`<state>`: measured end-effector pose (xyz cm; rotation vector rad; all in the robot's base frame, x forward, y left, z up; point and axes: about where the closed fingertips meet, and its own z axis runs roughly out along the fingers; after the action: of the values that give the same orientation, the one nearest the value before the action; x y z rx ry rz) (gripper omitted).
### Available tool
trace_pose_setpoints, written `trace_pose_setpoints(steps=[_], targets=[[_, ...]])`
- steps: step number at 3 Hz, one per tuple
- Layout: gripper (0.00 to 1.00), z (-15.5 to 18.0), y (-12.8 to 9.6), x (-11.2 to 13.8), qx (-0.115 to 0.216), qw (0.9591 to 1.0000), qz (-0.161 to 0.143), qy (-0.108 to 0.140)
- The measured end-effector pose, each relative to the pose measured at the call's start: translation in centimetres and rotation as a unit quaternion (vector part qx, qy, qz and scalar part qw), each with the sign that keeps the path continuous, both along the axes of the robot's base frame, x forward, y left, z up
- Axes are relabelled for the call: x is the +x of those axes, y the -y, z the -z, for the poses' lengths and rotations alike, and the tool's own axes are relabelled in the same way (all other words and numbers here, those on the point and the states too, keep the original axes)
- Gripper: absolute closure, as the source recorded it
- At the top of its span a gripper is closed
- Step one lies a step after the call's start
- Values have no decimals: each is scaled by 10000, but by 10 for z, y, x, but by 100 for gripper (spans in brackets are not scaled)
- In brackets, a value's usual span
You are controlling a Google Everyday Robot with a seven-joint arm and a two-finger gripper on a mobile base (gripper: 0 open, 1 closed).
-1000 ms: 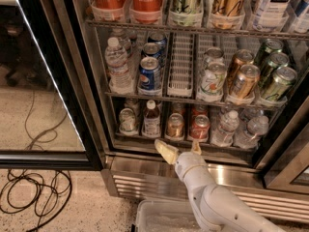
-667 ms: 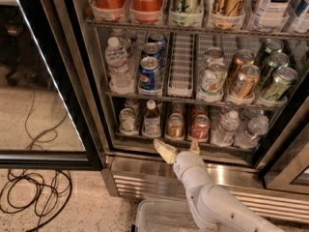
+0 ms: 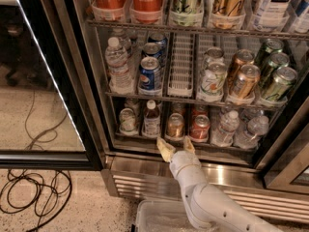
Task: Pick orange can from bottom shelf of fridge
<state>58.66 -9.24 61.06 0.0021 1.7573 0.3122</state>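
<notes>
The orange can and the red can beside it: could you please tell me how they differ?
The orange can is coppery gold; the red can is redder. The orange can stands left, beside a brown bottle; the red can stands right, beside a water bottle. The open tool sits below the orange can, left of the red can. Both are short, upright, silver-topped.

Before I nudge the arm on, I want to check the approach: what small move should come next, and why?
Probably ease the pincer straight forward and slightly up. Its fingers stand open just below the orange can at the front of the bottom shelf, roughly lined up with it, not yet around it; the redder can sits close beside it.
</notes>
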Motion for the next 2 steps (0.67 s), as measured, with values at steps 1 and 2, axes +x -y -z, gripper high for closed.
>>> trace_pose_setpoints(steps=[1, 2], targets=[[25, -2, 0, 0, -14, 10000, 50, 70], [25, -5, -3, 1, -170, 9996, 116, 178]])
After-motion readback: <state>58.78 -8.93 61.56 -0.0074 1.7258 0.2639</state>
